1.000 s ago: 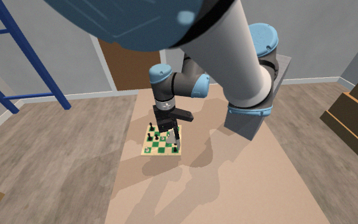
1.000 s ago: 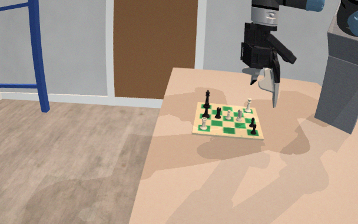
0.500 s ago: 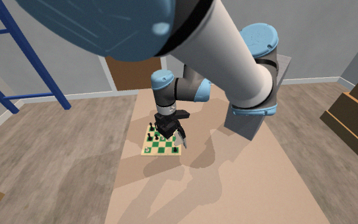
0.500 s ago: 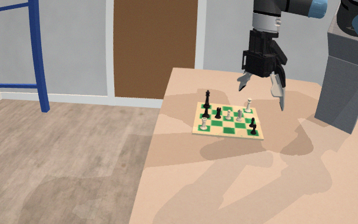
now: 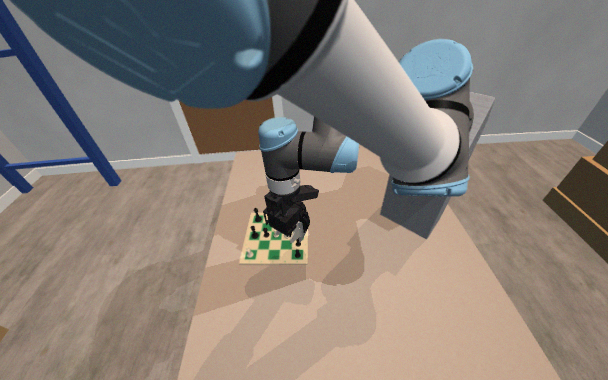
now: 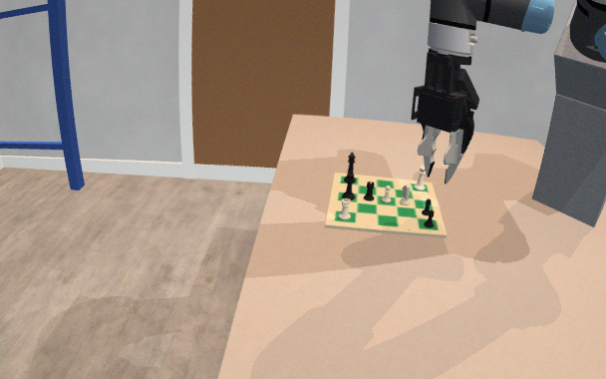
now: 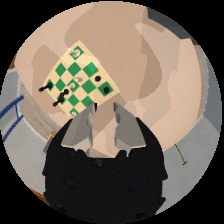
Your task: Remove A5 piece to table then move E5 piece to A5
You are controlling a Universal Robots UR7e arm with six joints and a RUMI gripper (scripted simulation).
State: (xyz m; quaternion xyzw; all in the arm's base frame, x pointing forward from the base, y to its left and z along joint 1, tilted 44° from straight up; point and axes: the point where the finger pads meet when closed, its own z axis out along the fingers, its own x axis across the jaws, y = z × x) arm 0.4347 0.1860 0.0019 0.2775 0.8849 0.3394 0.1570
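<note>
A small green and cream chessboard (image 6: pixel 386 204) lies on the tan table; it also shows in the top view (image 5: pixel 274 241) and in the wrist view (image 7: pixel 77 80). Its edge labels are too small to read. Black pieces stand at its far left (image 6: pixel 352 167), white pieces in the middle (image 6: pixel 406 195), a white piece on the far right corner (image 6: pixel 421 179), and two black pawns at the near right (image 6: pixel 429 213). My gripper (image 6: pixel 439 162) hovers just above and to the right of the white corner piece. Its fingers are narrowed but apart, with only table between them (image 7: pixel 102 112).
A grey block (image 6: pixel 573 150), the arm's base pedestal, stands on the table to the right of the board. The table's left edge runs close to the board. A blue ladder (image 6: pixel 65 95) and a brown door (image 6: pixel 261 80) are off the table.
</note>
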